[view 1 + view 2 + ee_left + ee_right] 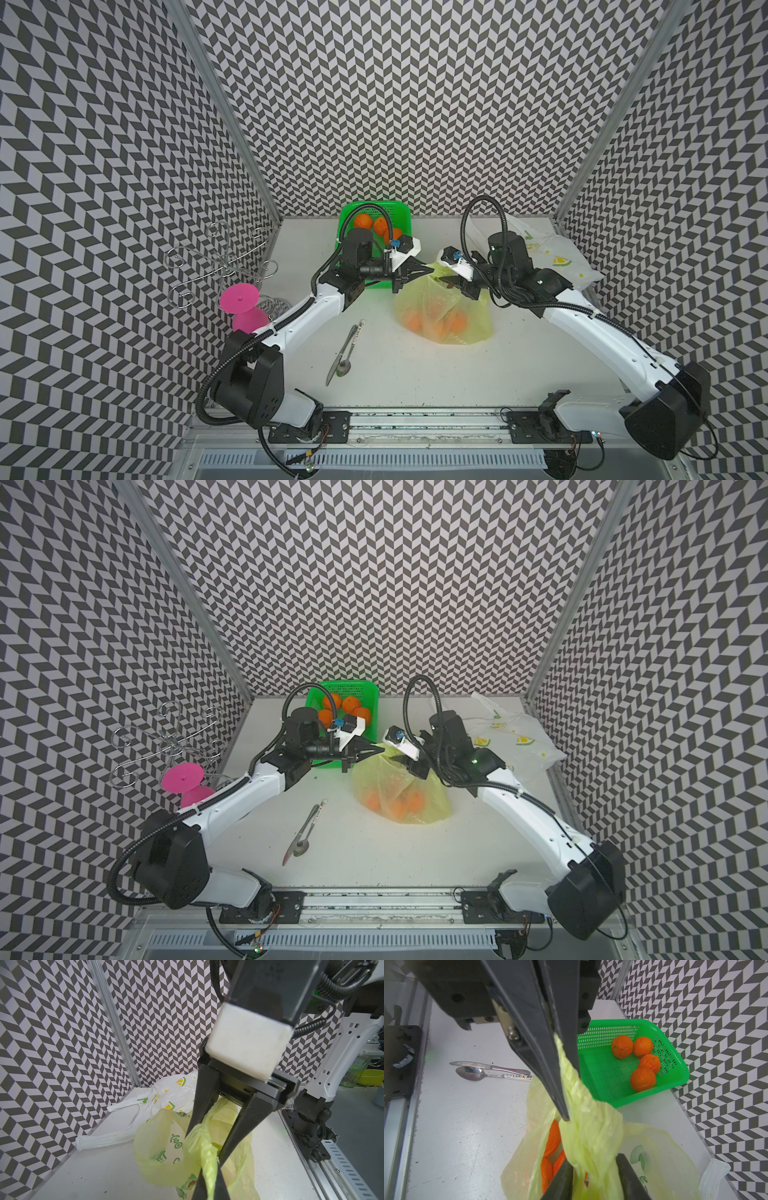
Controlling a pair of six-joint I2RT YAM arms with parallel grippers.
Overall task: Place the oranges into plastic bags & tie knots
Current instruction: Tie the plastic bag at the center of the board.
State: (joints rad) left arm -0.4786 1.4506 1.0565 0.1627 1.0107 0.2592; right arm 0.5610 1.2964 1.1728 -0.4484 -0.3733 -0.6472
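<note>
The yellow-green plastic bag [444,307] [399,796] stands mid-table with several oranges [432,324] [550,1142] inside. My left gripper [432,270] [208,1186] is shut on one twisted handle strip and holds it taut above the bag. My right gripper [446,282] [593,1158] is open, its fingers on either side of the bunched plastic just below that strip. More oranges [363,221] [643,1059] lie in the green basket [399,208] [675,1053]. The white lemon-print bag [552,257] [166,1093] lies flat at the back right. No knots show.
A knife and spoon [343,357] [488,1068] lie in front of the yellow-green bag, towards the left. A pink stand [239,299] and a wire rack [216,262] sit at the table's left edge. Patterned walls close in the left, back and right.
</note>
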